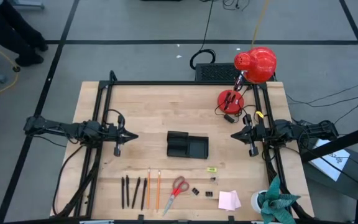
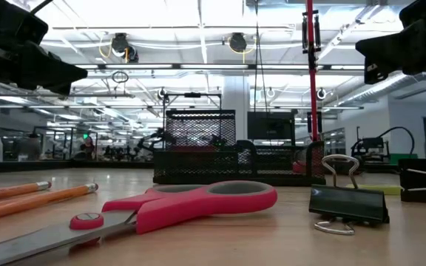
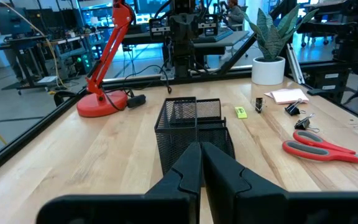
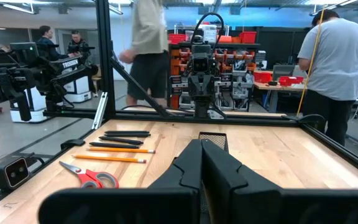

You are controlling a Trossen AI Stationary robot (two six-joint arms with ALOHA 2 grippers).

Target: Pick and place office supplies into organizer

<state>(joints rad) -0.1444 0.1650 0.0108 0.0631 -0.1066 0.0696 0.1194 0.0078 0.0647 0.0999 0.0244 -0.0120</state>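
Both arms stretched level over the counter, pointing at each other across the organizer. Left hand sits left of the organizer, clenched, holding nothing. Right hand sits right of the organizer, also clenched and empty. Both are apart from the organizer, with nothing between either hand and it.

Organizer: black mesh tray, mid-counter, with the taller compartment on its left side.

All supplies lie on the counter in a row on the front side of the organizer, none in it:
- pens, black, front-left of the organizer, roughly parallel
- pencils, orange, just right of the pens
- scissors, red handles, right of the pencils, blades angled toward the front edge
- clips, small and black, front-right of the organizer
- yellow piece, nearest item to the organizer, just off its front-right corner
- pink pad, right of the clips

Clutter: red lamp, base on the counter behind and right of the organizer, near the right arm. Plant in white pot beyond the pad, at the front-right corner.

People stand in the room beyond the counter, well away from it.
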